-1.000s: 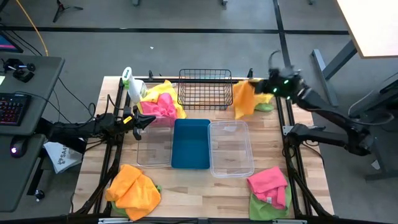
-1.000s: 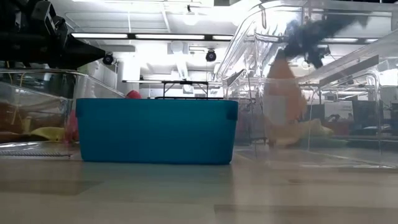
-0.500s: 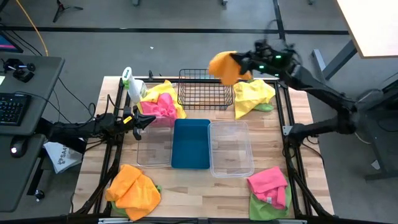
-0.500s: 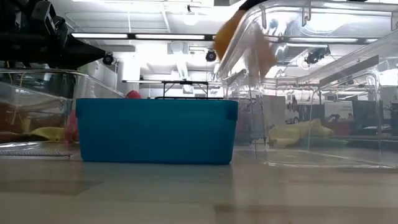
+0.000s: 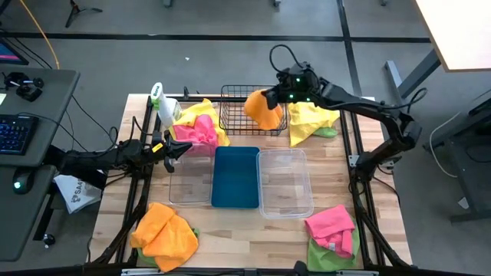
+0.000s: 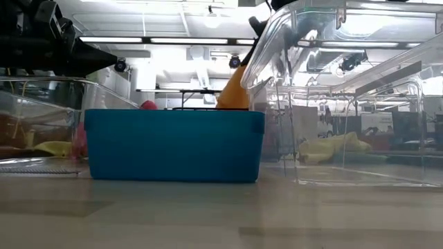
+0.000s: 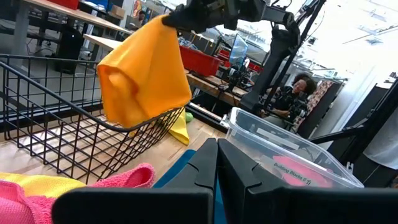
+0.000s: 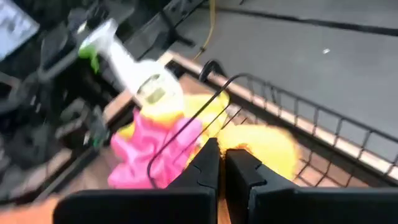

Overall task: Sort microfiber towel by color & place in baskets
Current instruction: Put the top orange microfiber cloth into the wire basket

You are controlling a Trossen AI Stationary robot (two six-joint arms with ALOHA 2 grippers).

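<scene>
My right gripper (image 5: 279,94) reaches in from the table's right over the black wire-mesh basket (image 5: 239,115) and is shut on an orange towel (image 5: 262,110). That towel also shows in the left wrist view (image 7: 143,71) and in the low view (image 6: 233,93), behind the blue tub (image 6: 173,145). The blue tub (image 5: 235,178) sits between two clear tubs (image 5: 189,181) (image 5: 285,182). My left gripper (image 5: 179,150) waits shut at the left clear tub's far left corner. My right gripper pinches the orange towel by its bunched top (image 7: 163,23), coming from above and slanting in from the table's right. The towel hangs slack below the fingers, lifted clear of the table. Its lower end (image 7: 121,115) is level with the wire basket's rim; whether it touches, I cannot tell.
Towel piles lie at the corners: yellow and pink (image 5: 198,126) far left, yellow over green (image 5: 313,121) far right, orange over green (image 5: 165,234) near left, pink over green (image 5: 331,228) near right. A white spray bottle (image 5: 161,103) stands at the far left.
My right gripper lifted the orange towel off the far-right yellow pile, swung it up and toward the table's left, then lowered it over the wire basket's right part. The yellow towel stayed on its pile.
</scene>
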